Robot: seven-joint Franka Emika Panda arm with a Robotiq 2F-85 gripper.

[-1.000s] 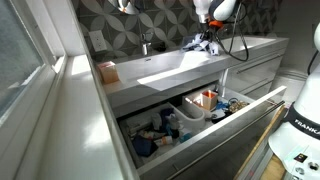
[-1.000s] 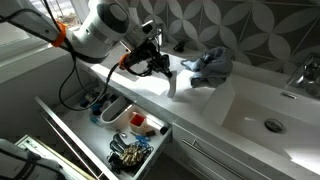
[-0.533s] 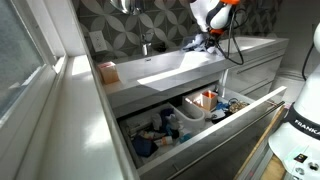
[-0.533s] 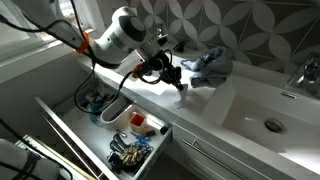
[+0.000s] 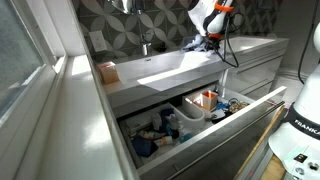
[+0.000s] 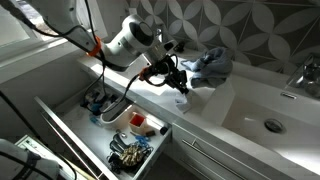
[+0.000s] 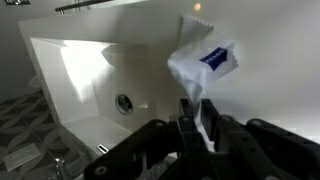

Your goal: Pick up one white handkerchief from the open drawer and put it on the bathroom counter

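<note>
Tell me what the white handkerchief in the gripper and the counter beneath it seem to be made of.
The white handkerchief looks like thin paper or plastic wrapping: it creases and folds loosely in the gripper, with a small blue label. The bathroom counter looks like hard, smooth, slightly glossy moulded material, perhaps solid surface or ceramic: top and basin flow together seamlessly and catch soft highlights.

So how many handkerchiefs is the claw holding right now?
1: a white handkerchief pinched in the claw, hanging above the bathroom counter beside the basin. More folded inside it can't be ruled out.
</note>
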